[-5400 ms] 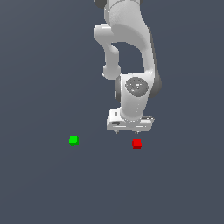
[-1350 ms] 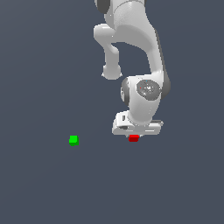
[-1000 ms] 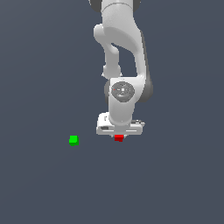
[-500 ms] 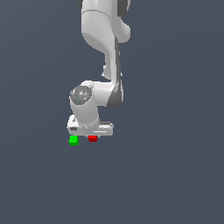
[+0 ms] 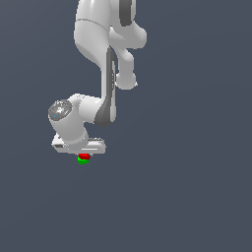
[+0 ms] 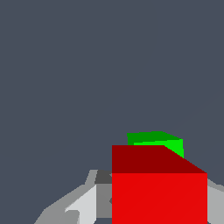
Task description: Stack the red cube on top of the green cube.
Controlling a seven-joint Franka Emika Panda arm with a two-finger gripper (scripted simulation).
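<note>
background: plain dark slate-grey | light: flat, even

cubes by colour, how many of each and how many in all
red cube: 1
green cube: 1
total: 2

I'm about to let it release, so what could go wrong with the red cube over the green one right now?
1. In the wrist view the green cube shows offset from the red cube, so alignment may be imperfect and the red cube could land off-centre and tip off.
2. In the exterior view the gripper sits very low over both cubes; opening or lifting carelessly might nudge the stack.
</note>
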